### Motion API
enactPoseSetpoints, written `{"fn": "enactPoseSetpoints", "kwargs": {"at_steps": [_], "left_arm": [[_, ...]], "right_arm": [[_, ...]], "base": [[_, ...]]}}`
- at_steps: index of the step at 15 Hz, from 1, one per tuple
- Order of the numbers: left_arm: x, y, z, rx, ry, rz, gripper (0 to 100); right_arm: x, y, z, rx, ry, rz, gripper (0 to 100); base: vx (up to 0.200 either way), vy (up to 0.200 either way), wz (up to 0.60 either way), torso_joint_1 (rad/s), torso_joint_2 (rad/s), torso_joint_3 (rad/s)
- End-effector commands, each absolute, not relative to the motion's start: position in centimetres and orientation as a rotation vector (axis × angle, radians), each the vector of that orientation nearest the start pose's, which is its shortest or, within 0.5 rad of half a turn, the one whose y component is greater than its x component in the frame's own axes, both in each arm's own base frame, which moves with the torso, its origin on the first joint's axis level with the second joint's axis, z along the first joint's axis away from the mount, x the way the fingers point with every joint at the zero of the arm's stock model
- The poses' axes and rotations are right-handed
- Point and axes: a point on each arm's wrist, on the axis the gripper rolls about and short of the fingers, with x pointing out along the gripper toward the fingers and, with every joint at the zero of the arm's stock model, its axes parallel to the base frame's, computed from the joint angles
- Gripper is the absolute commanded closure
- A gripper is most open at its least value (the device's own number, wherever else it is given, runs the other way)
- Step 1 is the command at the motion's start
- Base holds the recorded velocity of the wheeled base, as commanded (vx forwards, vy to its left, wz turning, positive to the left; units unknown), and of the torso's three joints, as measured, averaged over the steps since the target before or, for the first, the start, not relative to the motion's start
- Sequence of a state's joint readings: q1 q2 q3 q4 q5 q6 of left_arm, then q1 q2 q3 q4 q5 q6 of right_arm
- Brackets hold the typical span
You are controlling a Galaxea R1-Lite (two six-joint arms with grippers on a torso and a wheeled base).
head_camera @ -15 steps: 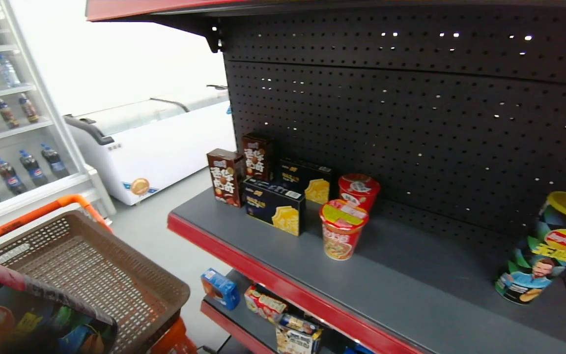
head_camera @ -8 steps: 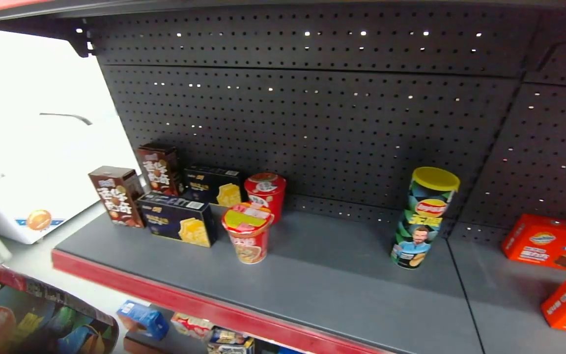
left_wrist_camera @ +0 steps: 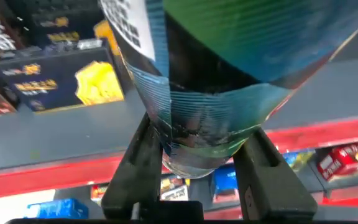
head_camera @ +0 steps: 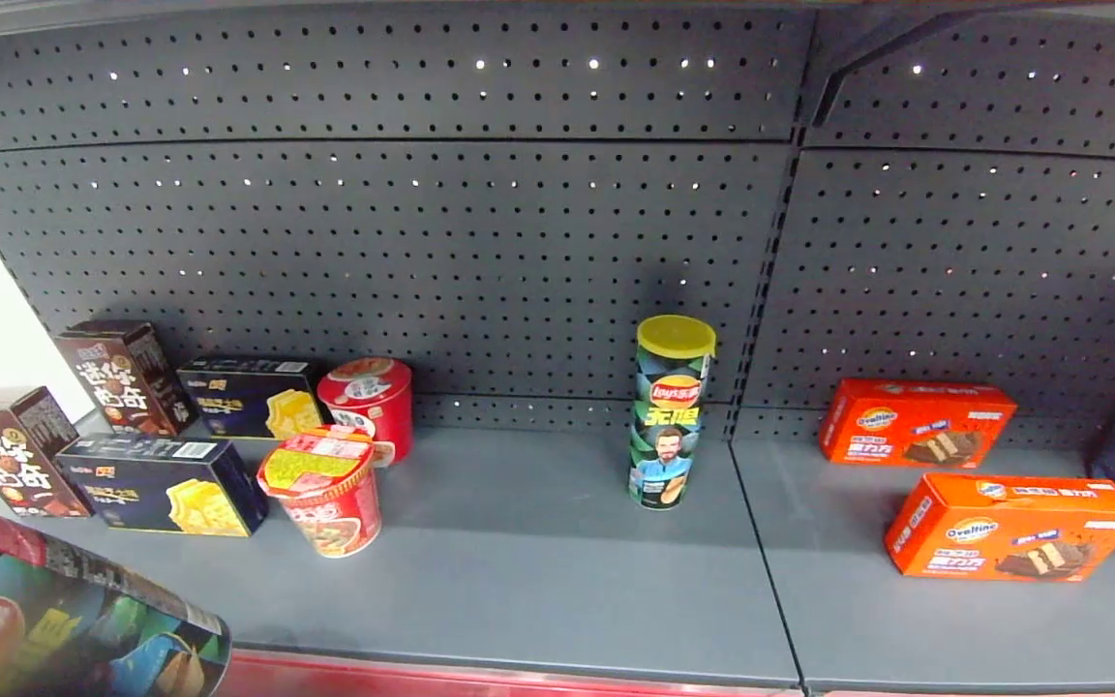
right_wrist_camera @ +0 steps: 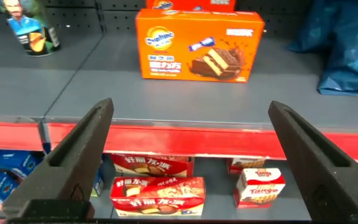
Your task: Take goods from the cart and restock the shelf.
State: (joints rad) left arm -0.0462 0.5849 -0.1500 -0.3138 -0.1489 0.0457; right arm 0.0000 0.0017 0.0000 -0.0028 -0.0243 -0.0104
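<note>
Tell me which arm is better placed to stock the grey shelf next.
Left. The left gripper is shut on a green-and-blue cardboard chip tube in front of the grey metal shelf. The right gripper is open and empty.

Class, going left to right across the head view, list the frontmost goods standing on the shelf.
Front brown box → front dark blue box → front noodle cup → upright chip can → front orange box
</note>
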Motion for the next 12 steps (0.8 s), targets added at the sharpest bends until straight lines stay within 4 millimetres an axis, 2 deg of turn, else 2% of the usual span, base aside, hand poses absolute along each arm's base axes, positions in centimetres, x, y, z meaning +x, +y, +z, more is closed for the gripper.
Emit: {"fn": "enactPoseSetpoints", "kwargs": {"at_steps": [1,3,5,6,7,8,10,11,12], "left_arm": [[4.2,-0.5,15.5,0.041,0.095,-0.198,100],[4.2,-0.5,16.9,0.043,0.046,-0.197,100],[4.3,-0.5,16.9,0.048,0.049,-0.196,100],[4.3,-0.5,16.8,0.048,0.050,-0.198,100],[4.2,-0.5,16.7,0.048,0.053,-0.196,100],[4.3,-0.5,16.7,0.047,0.055,-0.195,100],[4.3,-0.5,16.7,0.067,0.053,-0.198,100],[4.3,-0.5,17.0,0.072,0.045,-0.198,100],[4.3,-0.5,17.0,0.072,0.045,-0.198,100]], "right_arm": [[-2.3,-0.1,7.6,-0.011,-0.001,-0.025,0],[-2.3,-0.1,7.6,-0.018,0.002,-0.034,0],[-2.2,-0.1,7.6,-0.020,0.013,-0.049,0],[-2.4,-0.1,8.5,-0.017,-0.021,-0.040,0],[-2.4,-0.1,17.5,0.080,-0.103,0.007,0],[-0.5,0.0,19.0,0.169,-0.008,0.035,0],[-0.1,0.1,17.6,0.020,0.044,0.202,0],[0.1,0.2,19.0,-0.050,0.016,0.281,0],[0.6,0.3,20.4,-0.050,0.016,0.290,0]], "base": [[0.000,0.000,0.00,0.000,0.00,0.000],[0.000,0.000,0.00,0.000,0.00,0.000],[0.000,0.000,0.00,0.000,0.00,0.000],[0.000,0.000,0.00,0.000,0.00,0.000],[0.000,0.000,0.00,0.000,0.00,0.000],[0.000,0.000,0.00,0.000,0.00,0.000],[0.000,0.000,0.00,0.000,0.00,0.000],[0.000,0.000,0.00,0.000,0.00,0.000],[0.000,0.000,0.00,0.000,0.00,0.000]]}}
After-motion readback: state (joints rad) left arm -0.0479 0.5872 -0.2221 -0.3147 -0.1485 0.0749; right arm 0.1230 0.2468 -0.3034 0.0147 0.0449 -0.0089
